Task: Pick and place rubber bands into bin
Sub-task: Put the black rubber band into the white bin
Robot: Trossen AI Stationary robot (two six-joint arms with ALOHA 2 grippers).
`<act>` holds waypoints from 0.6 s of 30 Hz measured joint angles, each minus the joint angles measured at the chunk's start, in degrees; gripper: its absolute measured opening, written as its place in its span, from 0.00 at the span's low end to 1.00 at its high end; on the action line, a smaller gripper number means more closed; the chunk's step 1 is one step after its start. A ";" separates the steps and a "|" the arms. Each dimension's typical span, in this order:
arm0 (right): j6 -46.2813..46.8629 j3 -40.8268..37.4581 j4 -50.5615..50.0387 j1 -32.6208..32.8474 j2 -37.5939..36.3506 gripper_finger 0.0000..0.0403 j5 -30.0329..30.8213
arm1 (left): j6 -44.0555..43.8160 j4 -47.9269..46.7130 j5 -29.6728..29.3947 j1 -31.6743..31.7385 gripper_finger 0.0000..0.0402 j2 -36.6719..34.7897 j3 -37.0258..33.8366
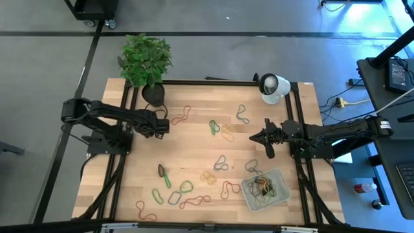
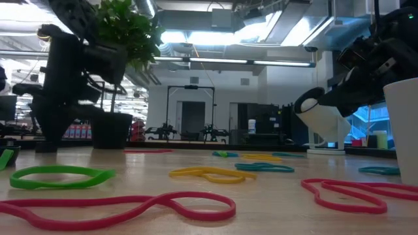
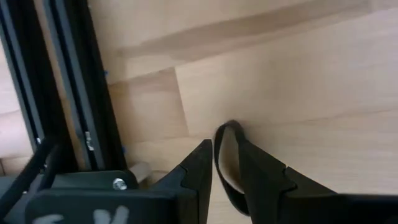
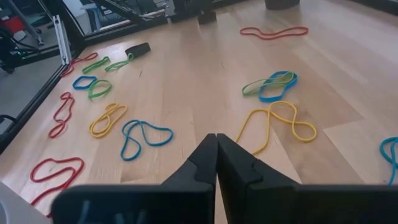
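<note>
Surface: pale butcher-block wooden table (image 1: 194,149) on a black frame, grey workshop floor around it, leafy green plant in a black pot (image 1: 146,61) at the far edge and a white round camera-like device (image 1: 274,87) near the right side.

Bands: thin floppy rubber bands (image 1: 187,188) in green, red, yellow, blue and tan are scattered loose over most of the wood — plenty not yet picked.

Bin: small shallow translucent pale-grey plastic tray (image 1: 279,194) sits near the right front corner, already holding a tangle of bands.

Left gripper (image 3: 225,171): low over the table's left side near the plant pot, fingers part open and closing with a dark thin rubber loop (image 3: 229,134) between them — not yet pinched.

Right gripper (image 4: 216,152): hovering over the right half, between the camera device and the bin, fingers pressed together on nothing, waiting.

Step in hand, my guess: left arm grasps the dark loop, lifts it and carries it across to the bin.

How to do it well: make the pinch firm, since the loop is floppy and only a bit of it sits between the pads. Lift straight up before travelling so the dangling part doesn't drag other bands along.

Watch out: the right arm hangs close to the route to the bin — go around or let it clear. Release low over the tray's middle, not the rim.
</note>
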 joint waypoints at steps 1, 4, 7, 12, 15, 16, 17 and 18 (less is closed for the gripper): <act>0.05 0.00 0.02 0.00 0.00 0.04 0.00 | 0.00 0.38 0.38 0.00 0.19 0.96 0.00; 0.06 0.00 0.01 0.00 0.00 0.04 0.00 | -0.06 1.59 1.27 0.00 0.19 3.92 0.00; 0.06 0.00 0.01 0.00 0.00 0.04 0.00 | 0.05 3.21 1.73 0.00 0.18 6.44 0.07; 0.09 0.00 0.00 0.00 0.01 0.04 0.00 | 0.99 4.34 1.95 -0.34 0.07 7.81 0.31; 0.09 0.00 0.00 0.01 0.01 0.04 0.00 | 1.77 4.39 1.35 -1.53 0.02 7.34 1.01; 0.09 0.02 0.02 0.01 0.01 0.04 0.00 | 2.43 5.14 1.29 -2.00 0.01 7.05 1.64; 0.09 0.02 0.02 0.02 0.01 0.04 0.00 | 3.16 6.15 1.37 -2.42 0.01 6.68 2.57; 0.09 0.02 0.02 0.00 0.01 0.04 0.00 | 4.15 6.57 1.34 -2.92 0.01 6.24 3.50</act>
